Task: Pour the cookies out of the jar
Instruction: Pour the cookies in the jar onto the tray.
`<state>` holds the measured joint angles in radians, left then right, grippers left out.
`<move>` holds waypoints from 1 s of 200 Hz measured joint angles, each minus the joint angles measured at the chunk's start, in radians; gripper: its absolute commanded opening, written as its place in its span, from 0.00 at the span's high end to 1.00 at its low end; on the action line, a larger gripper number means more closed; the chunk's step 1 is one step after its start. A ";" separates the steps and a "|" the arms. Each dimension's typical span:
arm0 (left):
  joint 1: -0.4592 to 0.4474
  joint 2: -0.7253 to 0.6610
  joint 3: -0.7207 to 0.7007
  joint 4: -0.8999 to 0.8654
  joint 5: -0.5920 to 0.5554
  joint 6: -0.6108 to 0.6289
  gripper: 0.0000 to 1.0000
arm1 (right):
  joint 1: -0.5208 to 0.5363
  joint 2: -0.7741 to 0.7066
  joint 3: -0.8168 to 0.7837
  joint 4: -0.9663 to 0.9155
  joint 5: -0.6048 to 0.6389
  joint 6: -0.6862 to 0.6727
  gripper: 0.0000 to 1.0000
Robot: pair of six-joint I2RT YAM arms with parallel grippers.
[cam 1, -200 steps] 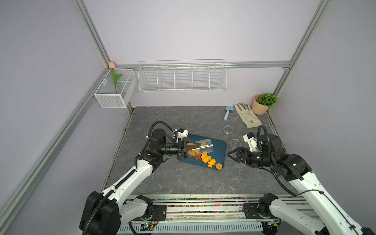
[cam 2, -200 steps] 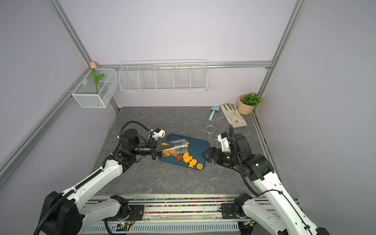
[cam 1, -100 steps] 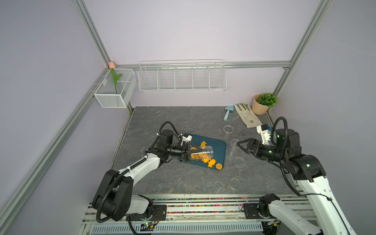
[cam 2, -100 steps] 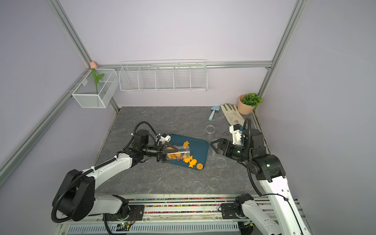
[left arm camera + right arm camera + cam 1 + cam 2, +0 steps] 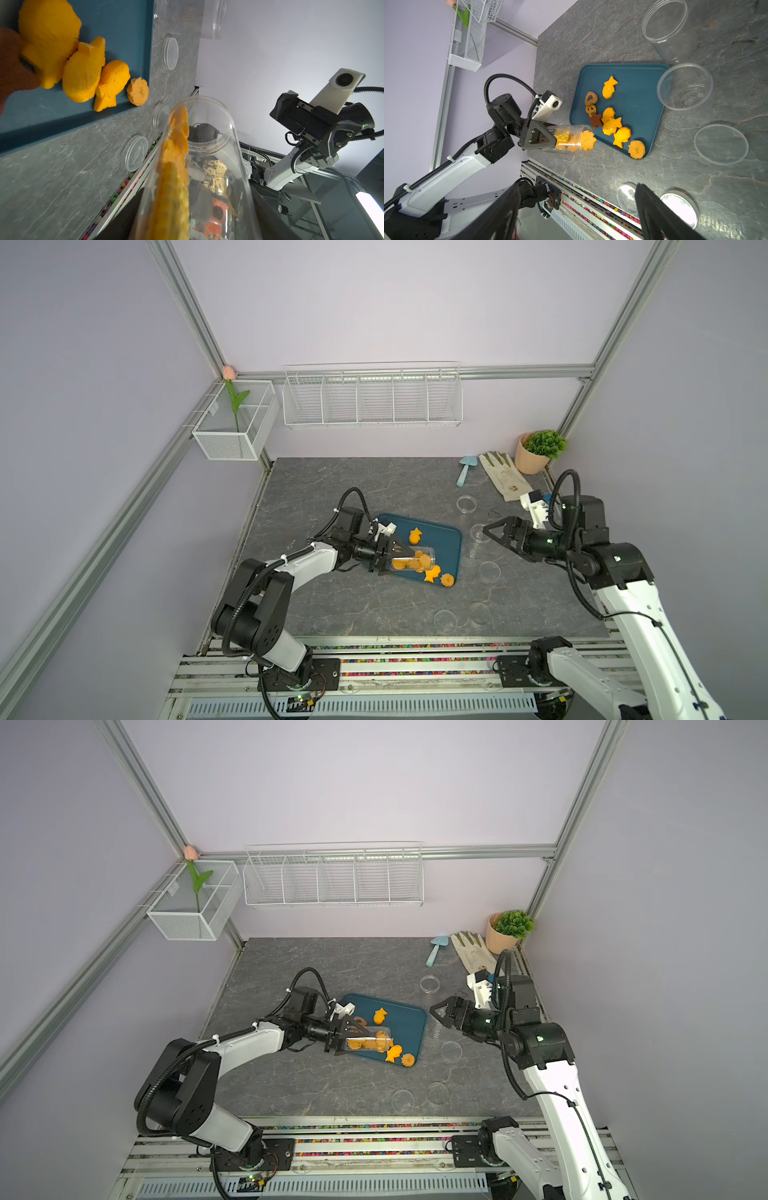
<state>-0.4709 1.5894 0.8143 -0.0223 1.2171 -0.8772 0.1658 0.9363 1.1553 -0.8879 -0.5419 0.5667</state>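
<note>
Centre frame, the left gripper (image 5: 392,560) pinches the tipped jar (image 5: 419,560) near the tray's (image 5: 444,539) lower edge. Eight cookies (image 5: 609,124) lie on the tray, several in the jar. The right gripper (image 5: 494,535), spread and empty, hangs clear of the tray's right edge.

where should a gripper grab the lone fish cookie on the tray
Probably across its body's narrow sides, from straight above: the fish cookie lies flat on the tray, apart from the other cookies, so only its edges offer a hold.
</note>
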 measured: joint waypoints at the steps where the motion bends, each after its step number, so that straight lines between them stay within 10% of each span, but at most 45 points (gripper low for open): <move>1: 0.000 0.005 0.002 0.000 0.000 0.002 0.30 | 0.000 0.000 0.000 0.000 0.000 0.000 0.12; 200: 0.000 0.195 0.245 -0.384 -0.035 0.318 0.30 | -0.008 0.014 -0.071 -0.013 -0.058 -0.024 0.11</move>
<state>-0.4709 1.7847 1.0592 -0.4065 1.1824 -0.5591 0.1577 0.9504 1.0843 -0.9005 -0.5999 0.5430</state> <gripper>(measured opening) 0.700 0.884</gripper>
